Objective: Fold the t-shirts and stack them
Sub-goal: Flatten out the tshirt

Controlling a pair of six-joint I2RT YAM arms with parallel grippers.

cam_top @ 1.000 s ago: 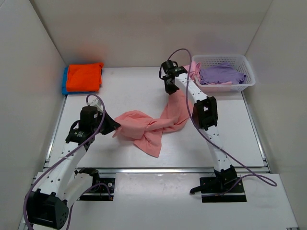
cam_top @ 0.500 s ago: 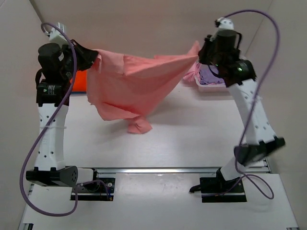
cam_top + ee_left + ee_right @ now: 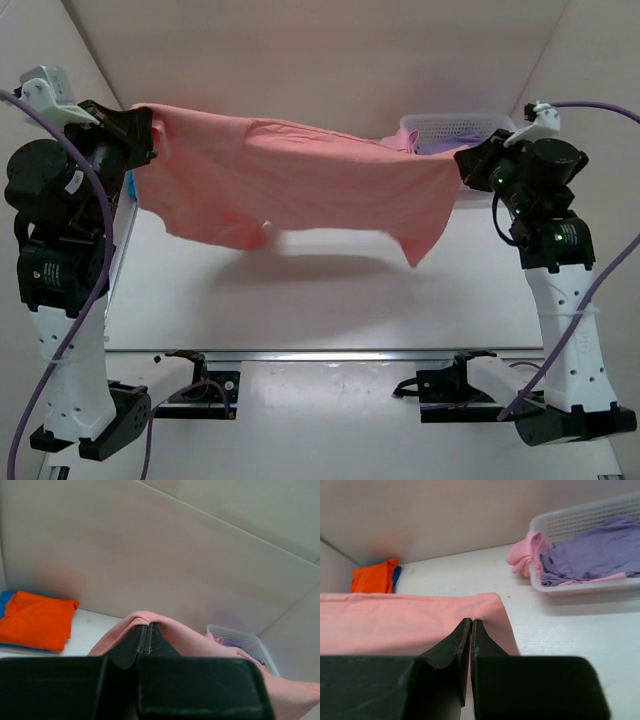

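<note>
Slip risk: salmon-pink cloth t-shirt (image 3: 300, 175) hangs taut, left claw (image 3: 150, 140) and right claw (image 3: 465, 166) clamped on thin edges

**Raised cloth screens the back of the surface**

From above, the salmon-pink t-shirt (image 3: 290, 180) hangs spread between the arms and hides the rear of the surface (image 3: 330, 300). The orange t-shirt (image 3: 35, 620) is wholly covered there, and the white basket (image 3: 470, 122) is partly covered. The cloth nipped inside the left jaws and right jaws is hidden in every view. The dark bulk of the jaws blocks each wrist camera's lower half. The left wrist picture's edge cuts the blue t-shirt (image 3: 4, 599) to a sliver. The right wrist picture's edge crops the basket and the lavender t-shirt (image 3: 590, 550).
</note>
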